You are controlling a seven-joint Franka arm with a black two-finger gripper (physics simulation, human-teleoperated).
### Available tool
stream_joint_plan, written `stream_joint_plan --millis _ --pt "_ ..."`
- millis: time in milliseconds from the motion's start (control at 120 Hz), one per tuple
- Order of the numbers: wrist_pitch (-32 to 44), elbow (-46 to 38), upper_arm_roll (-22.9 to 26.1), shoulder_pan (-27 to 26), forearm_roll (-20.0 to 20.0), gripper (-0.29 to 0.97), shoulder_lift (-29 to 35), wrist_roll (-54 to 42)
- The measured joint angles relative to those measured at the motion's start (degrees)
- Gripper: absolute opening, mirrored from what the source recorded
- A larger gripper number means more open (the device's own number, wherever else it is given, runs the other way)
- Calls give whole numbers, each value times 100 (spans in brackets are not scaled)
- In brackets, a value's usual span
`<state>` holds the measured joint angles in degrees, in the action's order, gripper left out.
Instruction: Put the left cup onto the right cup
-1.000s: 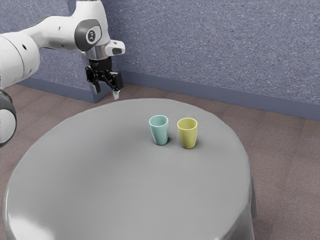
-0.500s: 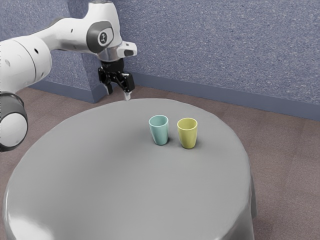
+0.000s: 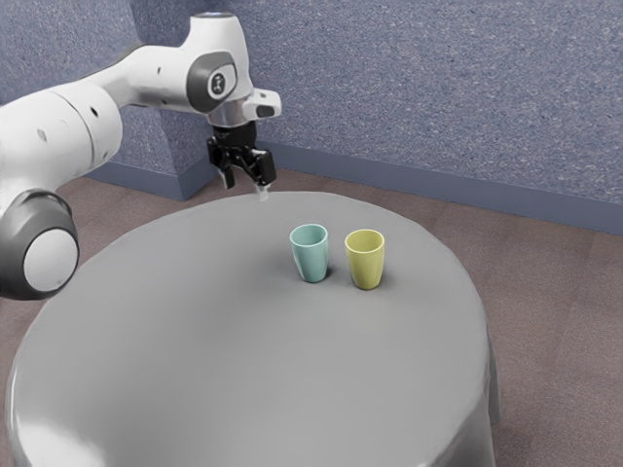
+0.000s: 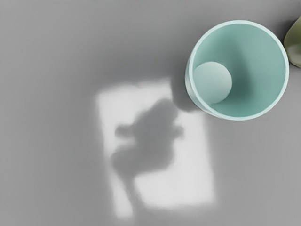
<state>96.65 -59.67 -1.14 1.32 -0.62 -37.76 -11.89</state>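
two cups stand upright and just beside each other, not touching, beyond and to the right of the middle of the round grey table: the teal cup toward the exterior view's left and the yellow cup toward its right. the teal one is judged to be the left cup, the one to be lifted, and it sits untouched on the table. the arm reaches in over the table's far edge, with the fingers hanging above it, pointing down, a little apart and holding nothing, well short of the cups. in the wrist view the teal cup shows its open mouth off to one side of the hand's shadow, with the yellow cup just past it. the hand is therefore not yet centred, and the approach seems barely begun.
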Motion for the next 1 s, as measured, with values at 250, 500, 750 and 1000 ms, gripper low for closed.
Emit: stream_joint_plan --millis 250,500,750,1000 --pt "-18 108 51 -29 -7 66 -221 131" --pt "-145 534 126 -115 -8 66 -467 473" --pt "-265 801 133 -118 -10 66 -734 751" --pt "-312 1089 168 -94 -15 66 -974 952"
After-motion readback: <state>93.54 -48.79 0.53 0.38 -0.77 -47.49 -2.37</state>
